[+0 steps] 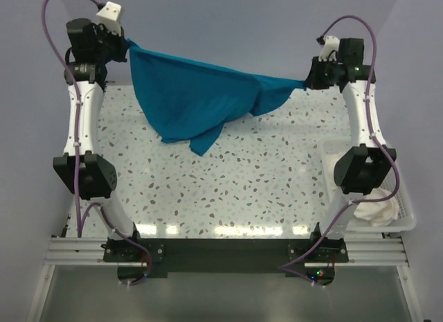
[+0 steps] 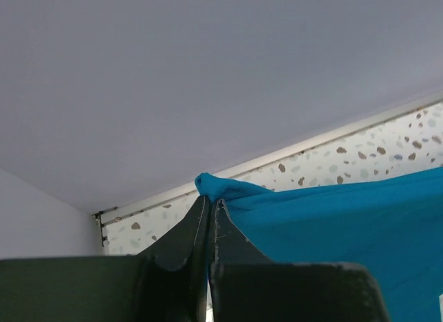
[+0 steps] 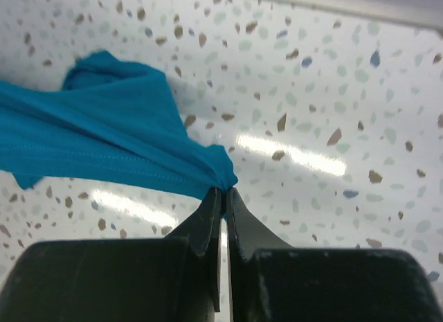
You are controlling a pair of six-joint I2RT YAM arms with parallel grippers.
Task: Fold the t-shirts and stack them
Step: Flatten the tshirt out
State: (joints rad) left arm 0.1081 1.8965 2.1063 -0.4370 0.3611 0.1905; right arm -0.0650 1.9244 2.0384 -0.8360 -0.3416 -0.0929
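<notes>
between both arms, teal t-shirt (image 1: pixel 190 100) stretched, sagging

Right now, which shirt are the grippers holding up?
The teal-blue t-shirt, stretched between the left gripper and right gripper, both shut on it. The white one lies crumpled in the basket.

Both arms share one build: the left arm (image 1: pixel 83 93), at the left of the overhead frame, and the right arm (image 1: pixel 361 100), at the right, have curved white shells (image 1: pixel 77 131) between blocky black joint housings (image 1: pixel 90 176). A purple cable (image 1: pixel 47 38) loops along each one. A small white camera box (image 1: pixel 109 14) caps each wrist. Black base plates (image 1: pixel 131 253) sit on a silver rail (image 1: pixel 69 251) at the bottom edge, with tiny red and green lights (image 1: pixel 317 273) lower right. In the wrist views the left gripper (image 2: pixel 210 201) and right gripper (image 3: pixel 223 192) show dark, matte, wedge-shaped fingers (image 2: pixel 181 240) with scuffed pale edges
</notes>
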